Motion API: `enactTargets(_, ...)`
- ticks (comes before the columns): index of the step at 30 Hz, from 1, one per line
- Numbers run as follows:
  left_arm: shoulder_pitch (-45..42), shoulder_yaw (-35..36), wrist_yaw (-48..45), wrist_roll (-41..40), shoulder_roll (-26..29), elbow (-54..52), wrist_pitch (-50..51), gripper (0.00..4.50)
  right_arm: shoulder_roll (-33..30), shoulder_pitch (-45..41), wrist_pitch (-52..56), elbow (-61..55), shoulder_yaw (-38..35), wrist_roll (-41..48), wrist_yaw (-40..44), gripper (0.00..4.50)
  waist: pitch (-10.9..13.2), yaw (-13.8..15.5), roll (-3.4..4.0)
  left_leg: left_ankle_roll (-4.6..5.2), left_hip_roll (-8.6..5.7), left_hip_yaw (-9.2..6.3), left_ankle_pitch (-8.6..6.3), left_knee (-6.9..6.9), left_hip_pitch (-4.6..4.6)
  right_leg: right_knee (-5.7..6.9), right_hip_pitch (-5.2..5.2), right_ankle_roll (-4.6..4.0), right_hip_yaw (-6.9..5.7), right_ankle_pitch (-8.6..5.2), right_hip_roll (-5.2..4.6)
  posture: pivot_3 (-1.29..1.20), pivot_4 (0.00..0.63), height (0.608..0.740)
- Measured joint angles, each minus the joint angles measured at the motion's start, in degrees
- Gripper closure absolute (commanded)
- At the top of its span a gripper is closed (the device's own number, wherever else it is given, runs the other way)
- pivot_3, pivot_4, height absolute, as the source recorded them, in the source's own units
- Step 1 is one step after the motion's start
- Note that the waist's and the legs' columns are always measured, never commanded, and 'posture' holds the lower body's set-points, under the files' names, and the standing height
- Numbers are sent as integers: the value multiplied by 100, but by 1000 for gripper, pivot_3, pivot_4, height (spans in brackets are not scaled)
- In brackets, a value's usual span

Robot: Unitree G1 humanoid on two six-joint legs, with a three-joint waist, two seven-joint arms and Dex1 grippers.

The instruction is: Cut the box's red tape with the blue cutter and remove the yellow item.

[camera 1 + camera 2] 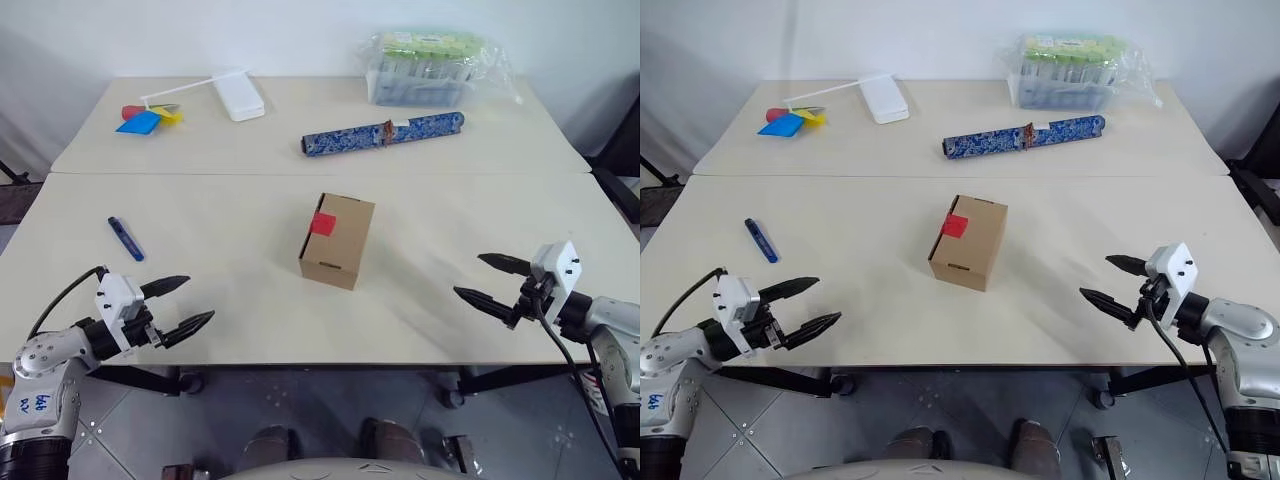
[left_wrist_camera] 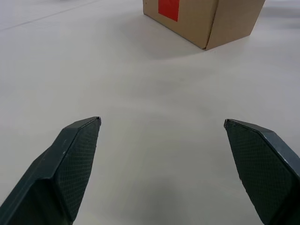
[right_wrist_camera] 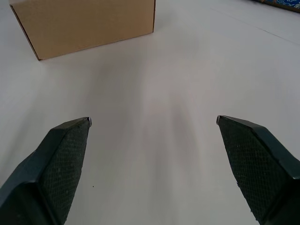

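While the cardboard box [image 1: 337, 241] is sitting closed near the middle of the table [image 1: 250, 320], its red tape [image 1: 322, 223] is sticking over the top edge on the side facing nine o'clock. Well apart at nine o'clock from the box, the blue cutter [image 1: 126, 239] is lying flat. At eight o'clock the left gripper [image 1: 180, 306] is hovering with jaws spread wide, holding nothing; at four o'clock the right gripper [image 1: 489, 280] is doing likewise.

There was one box [image 1: 336, 241], one cutter [image 1: 126, 239], one roll [image 1: 384, 133], one tub [image 1: 425, 70], and two grippers: left [image 1: 186, 305], right [image 1: 484, 279].
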Motion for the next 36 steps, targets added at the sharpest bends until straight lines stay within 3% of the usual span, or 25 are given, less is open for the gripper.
enactTargets(14,-136,-180,462,51,176,-382,1224,35,-1,-148,533,-214,2,-2,-466,0,1,1,1,0,0,5,0,0,0,1,-5,0,6,0,2,0,150,740)
enactTargets(17,-305,-182,227,-152,148,-432,1169,0,0,-422,407,-213,3,-53,-524,598,1,0,0,0,2,12,0,1,-3,3,-12,0,9,0,3,0,150,740)
enactTargets(28,-1384,-492,610,-124,-10,-46,1609,3380,140,-1232,752,-196,660,-292,-795,4472,2,3,0,-2,-16,17,1,4,-6,9,-18,0,15,0,7,0,150,740)
enactTargets(32,-2040,-981,782,197,-389,518,1562,4485,373,-1549,1089,-69,1024,-471,-1050,4500,4,18,-4,-4,-27,15,2,7,-12,9,-21,1,13,0,9,0,150,740)
enactTargets(36,-2837,-1409,765,555,-777,1314,1132,4485,558,-1719,1261,58,1430,-741,-1242,4500,6,17,-7,-4,-30,15,2,8,-15,10,-21,2,11,1,9,0,150,740)
